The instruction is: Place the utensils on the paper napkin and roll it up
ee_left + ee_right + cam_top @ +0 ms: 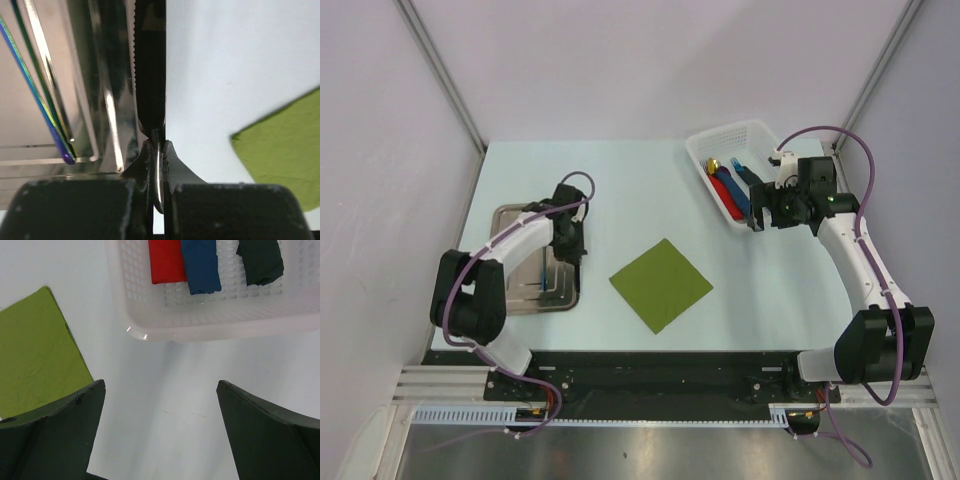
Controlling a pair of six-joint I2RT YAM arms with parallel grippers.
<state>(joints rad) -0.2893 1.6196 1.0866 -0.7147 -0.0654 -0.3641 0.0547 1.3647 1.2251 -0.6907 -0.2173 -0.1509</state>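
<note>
The olive-green paper napkin [660,283] lies flat on the table's middle; it also shows in the left wrist view [282,155] and the right wrist view [35,355]. My left gripper [571,238] [157,145] is at the right edge of the silver tray [520,225] and shut on a slim dark utensil with a serrated edge [150,75]. Other thin iridescent utensils [35,95] [546,280] lie in the tray. My right gripper [757,212] [160,425] is open and empty above bare table, just in front of the basket.
A white plastic basket [705,152] [215,320] stands at the back right with red [166,260], blue [201,265] and dark [260,260] pieces in it. The tray sits near the table's left edge.
</note>
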